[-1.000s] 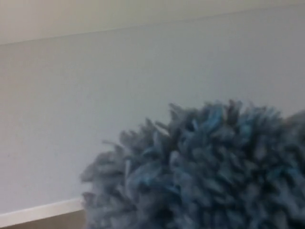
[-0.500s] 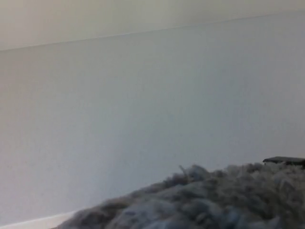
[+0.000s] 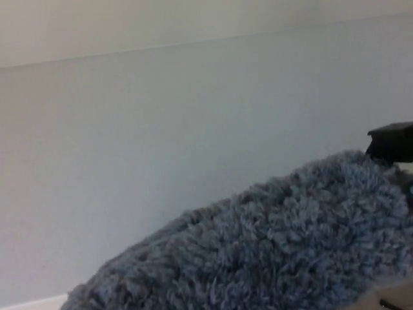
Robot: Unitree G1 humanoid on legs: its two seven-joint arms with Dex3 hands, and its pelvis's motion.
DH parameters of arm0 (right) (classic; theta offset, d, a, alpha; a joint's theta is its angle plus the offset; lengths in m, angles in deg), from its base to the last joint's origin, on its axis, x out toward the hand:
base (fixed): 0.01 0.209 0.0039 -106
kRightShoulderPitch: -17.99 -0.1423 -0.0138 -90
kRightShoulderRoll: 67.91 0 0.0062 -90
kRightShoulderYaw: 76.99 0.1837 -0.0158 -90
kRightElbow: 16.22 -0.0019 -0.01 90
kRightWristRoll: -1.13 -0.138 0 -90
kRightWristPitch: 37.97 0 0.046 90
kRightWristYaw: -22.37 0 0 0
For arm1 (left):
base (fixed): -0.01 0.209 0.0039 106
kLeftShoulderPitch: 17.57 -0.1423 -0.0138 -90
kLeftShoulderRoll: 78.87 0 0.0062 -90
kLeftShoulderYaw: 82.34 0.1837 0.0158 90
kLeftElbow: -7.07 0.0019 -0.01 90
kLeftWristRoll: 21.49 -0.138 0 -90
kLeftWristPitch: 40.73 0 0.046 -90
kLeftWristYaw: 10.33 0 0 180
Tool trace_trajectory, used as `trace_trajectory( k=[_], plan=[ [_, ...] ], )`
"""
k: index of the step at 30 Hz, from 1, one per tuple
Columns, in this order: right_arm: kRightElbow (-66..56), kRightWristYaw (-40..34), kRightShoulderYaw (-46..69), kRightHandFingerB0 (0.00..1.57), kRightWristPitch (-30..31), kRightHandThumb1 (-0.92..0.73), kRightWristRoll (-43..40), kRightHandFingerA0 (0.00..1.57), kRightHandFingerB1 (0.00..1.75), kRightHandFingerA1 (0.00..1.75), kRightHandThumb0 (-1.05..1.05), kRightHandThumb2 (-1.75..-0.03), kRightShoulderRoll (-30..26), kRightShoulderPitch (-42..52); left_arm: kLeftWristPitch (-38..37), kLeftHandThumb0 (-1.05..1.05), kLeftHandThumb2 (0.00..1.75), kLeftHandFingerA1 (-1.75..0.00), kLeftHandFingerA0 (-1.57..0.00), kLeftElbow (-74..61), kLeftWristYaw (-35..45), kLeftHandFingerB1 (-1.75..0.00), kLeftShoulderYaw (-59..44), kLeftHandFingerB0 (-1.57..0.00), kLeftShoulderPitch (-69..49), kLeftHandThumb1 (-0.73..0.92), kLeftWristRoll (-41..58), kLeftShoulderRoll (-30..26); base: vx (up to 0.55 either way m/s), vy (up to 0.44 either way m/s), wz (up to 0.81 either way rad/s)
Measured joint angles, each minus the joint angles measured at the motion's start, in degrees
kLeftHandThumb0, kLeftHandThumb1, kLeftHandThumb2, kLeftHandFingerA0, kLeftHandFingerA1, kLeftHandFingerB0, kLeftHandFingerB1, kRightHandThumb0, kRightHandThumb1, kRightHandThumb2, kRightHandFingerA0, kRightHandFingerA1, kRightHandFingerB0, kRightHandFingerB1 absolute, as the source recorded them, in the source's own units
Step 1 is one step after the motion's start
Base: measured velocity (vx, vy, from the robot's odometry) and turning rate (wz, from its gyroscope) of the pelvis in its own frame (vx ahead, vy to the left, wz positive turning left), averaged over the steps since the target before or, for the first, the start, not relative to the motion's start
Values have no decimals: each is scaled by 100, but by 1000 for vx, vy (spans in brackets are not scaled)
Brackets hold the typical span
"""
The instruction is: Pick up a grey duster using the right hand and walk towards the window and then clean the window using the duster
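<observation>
Head view: the grey duster [image 3: 271, 248] fills the lower right of the picture, a thick shaggy mass of grey-blue fibres lying on a slant, its low end near the bottom left and its high end rising toward the right edge. Behind it stretches a broad pale grey pane [image 3: 161, 142], smooth and bare, taking up most of the picture. Along the top runs a cream band [image 3: 129, 26], meeting the pane in a straight line that climbs slightly to the right. A narrow light strip [image 3: 32, 302] shows at the bottom left corner, just below the pane's lower edge. The pane above and to the left of the duster is open surface. At the right edge, just above the duster's high end, a small black part [image 3: 392, 142] juts in; it may belong to the right hand, but whether the fingers are apart or closed cannot be told. The left hand does not show.
</observation>
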Motion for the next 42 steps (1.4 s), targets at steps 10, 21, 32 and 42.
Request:
trace_trajectory(
  k=[10, 21, 32, 42],
  plan=[
    [1847, 103, -1169, 82, 89, -66, 958, 95, 127, 172, -42, -74, -91, -2191, 1, -18, 85, -122, -97, -6, -1, -93, -5, -83, -34, 68, 2, 10, 0, 0, 0],
    [4510, 33, -2415, 69, 416, -81, 1826, 83, 123, 169, -46, -69, 401, -3412, 0, -15, 91, -121, -98, -3, -6, -96, 12, -84, -68, 63, -2, 81, 0, 0, 0],
    [7019, -613, -2822, 70, 761, -81, 1977, 82, 78, 152, -35, -71, 1180, -3675, 1, -13, 98, -121, -97, 10, 4, -101, 5, -89, -87, 58, 0, 81, 0, 0, 0],
    [7549, -1663, -2778, 59, 359, -74, 1676, 69, 46, 87, -33, -61, 1216, -3592, 0, -16, 87, -118, -100, 40, 80, -92, -36, -83, -233, 64, 13, 41, 0, 0, 0]
  ],
)
